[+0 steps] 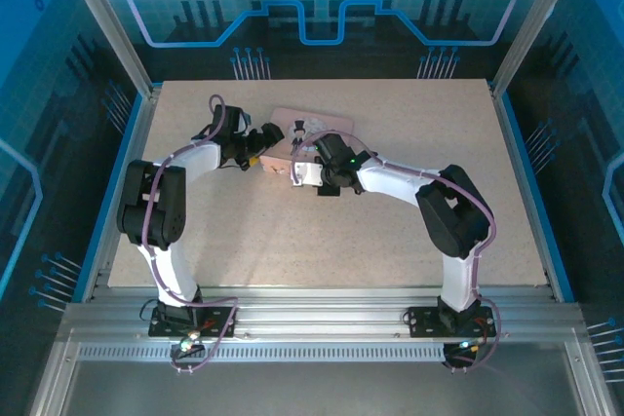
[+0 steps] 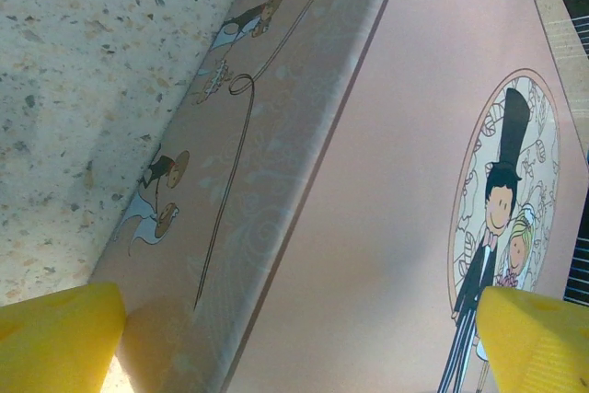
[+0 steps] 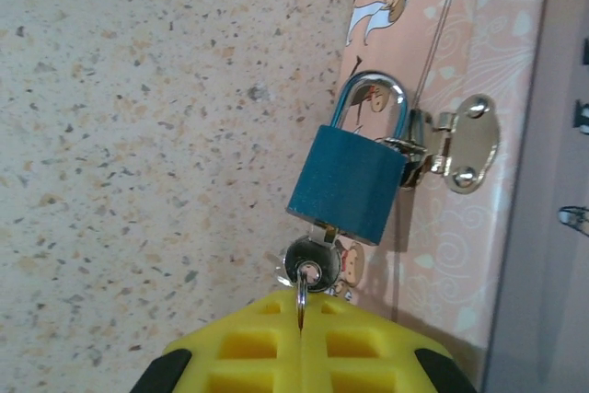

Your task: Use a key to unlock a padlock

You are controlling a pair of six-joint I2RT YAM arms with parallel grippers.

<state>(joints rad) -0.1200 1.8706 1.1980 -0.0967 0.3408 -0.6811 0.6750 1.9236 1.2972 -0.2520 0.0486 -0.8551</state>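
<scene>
Box [image 3: 460,255] beside padlock [image 3: 348,181]; table [image 3: 138,181] apparently bare

The box [image 1: 327,124] lies on the far middle of the tabletop [image 1: 292,241]. The left gripper [image 2: 301,338] is at the box's left end, with one finger out over the box's side wall and the other over its lid. A hasp [image 3: 460,144] on the box's near side wall carries the padlock [image 3: 348,181], which lies beside that wall. The key [image 3: 308,271] sits in the padlock's end opposite the shackle, its ring pinched in the right gripper [image 3: 302,319], just near of the box.
</scene>
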